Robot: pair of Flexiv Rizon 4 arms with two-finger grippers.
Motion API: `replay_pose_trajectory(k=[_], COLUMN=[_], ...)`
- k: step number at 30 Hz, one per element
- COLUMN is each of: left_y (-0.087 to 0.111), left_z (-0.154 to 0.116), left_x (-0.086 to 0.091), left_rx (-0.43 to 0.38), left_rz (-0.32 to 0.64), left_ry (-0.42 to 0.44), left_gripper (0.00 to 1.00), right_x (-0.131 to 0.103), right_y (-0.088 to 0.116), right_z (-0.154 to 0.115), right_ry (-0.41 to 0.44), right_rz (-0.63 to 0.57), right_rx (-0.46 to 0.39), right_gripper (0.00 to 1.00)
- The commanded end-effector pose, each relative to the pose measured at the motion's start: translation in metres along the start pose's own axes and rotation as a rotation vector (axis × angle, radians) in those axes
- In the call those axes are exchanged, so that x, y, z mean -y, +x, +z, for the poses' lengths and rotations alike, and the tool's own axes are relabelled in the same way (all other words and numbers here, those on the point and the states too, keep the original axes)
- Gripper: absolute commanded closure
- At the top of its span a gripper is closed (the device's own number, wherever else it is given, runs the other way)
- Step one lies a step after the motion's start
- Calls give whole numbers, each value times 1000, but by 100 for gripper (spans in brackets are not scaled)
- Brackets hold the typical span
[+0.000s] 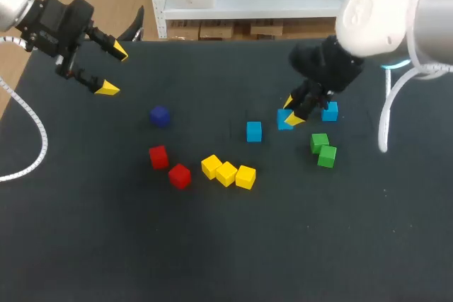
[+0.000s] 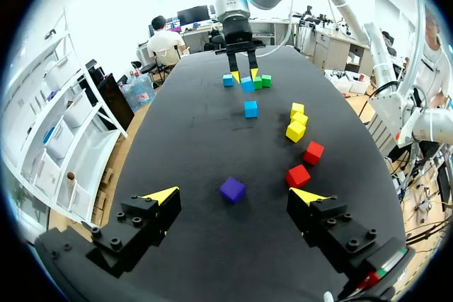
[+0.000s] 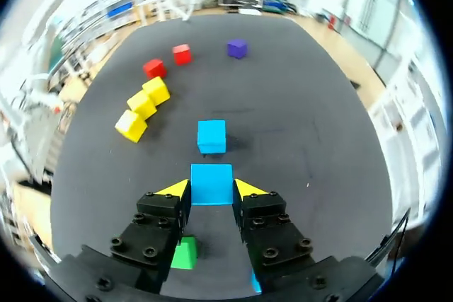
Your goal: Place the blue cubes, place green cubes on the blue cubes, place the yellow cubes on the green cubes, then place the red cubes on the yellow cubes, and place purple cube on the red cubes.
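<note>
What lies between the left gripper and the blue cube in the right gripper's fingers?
Left wrist view: the purple cube lies just ahead of the left gripper, then a loose blue cube, then the gripped blue cube.

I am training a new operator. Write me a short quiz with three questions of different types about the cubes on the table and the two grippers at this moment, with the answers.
1. Count: how many yellow cubes lie on the table?
2. True or false: the left gripper holds the purple cube.
3. Choose one: what colour is the cube between the fingers of the right gripper? A red, B blue, C green.

Key
1. Three, side by side in a row.
2. False: it is open and empty, and the purple cube lies on the table.
3. B: it is a blue cube.
</note>
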State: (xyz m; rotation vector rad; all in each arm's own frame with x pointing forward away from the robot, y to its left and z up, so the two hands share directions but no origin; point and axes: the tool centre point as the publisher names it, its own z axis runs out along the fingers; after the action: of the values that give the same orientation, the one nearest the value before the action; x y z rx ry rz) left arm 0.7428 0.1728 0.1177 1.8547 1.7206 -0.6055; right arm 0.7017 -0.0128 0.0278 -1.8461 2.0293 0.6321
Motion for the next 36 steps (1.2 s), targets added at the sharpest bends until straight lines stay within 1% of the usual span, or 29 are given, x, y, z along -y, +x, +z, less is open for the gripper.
replay_pose_trajectory(k=[1, 5, 10, 19, 24, 36], left_y=[1, 1, 1, 1, 1, 1], left_z=[0, 0, 0, 0, 0, 0], left_x=[-1, -1, -1, -1, -1, -1], left_rx=[2, 2, 2, 2, 2, 2], left_rz=[4, 4, 4, 4, 4, 4], left_ry=[0, 0, 0, 0, 0, 0], left_gripper=[0, 0, 0, 0, 0, 0], right_x=[-9, -9, -8, -6, -3, -8], right_y=[1, 2, 4, 9, 10, 5], right_z=[2, 7, 14, 19, 18, 24], right_ry=[182, 208, 228, 238, 258, 229], right_rz=[113, 115, 92, 20, -15, -64], right_rx=[-21, -19, 23, 7, -4, -6], right_gripper=[100, 100, 100, 100, 100, 100])
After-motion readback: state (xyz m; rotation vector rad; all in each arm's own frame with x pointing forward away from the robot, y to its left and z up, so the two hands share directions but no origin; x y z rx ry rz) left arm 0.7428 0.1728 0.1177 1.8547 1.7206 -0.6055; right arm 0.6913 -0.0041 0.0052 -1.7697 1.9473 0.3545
